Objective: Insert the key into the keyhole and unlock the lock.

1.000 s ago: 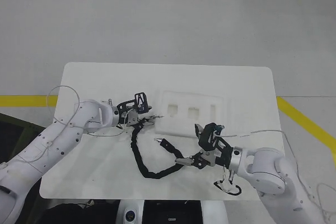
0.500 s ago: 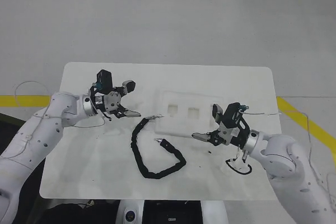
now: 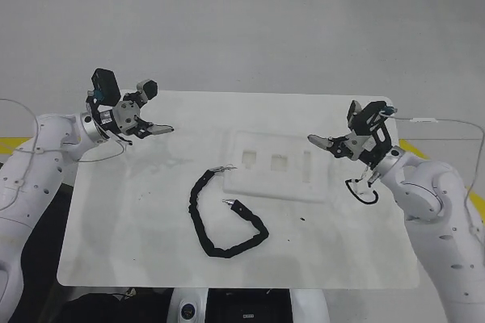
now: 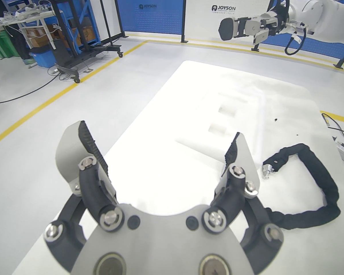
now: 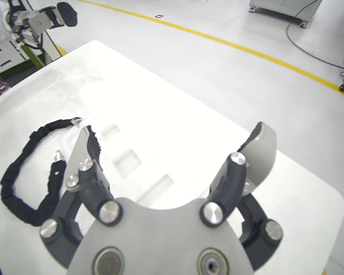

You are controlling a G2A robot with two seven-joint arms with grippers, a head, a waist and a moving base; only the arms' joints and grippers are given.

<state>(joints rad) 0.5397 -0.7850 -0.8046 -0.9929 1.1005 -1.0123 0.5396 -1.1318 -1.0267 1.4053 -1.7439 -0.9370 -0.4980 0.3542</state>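
Top view: left claw, right claw spread apart; chain lock on table between.

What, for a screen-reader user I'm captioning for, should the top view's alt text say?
A black chain lock lies in an open curve mid-table, its two metal ends apart, beside a white foam tray with three recesses. The left gripper and right gripper hang open and empty near opposite far corners of the white table.
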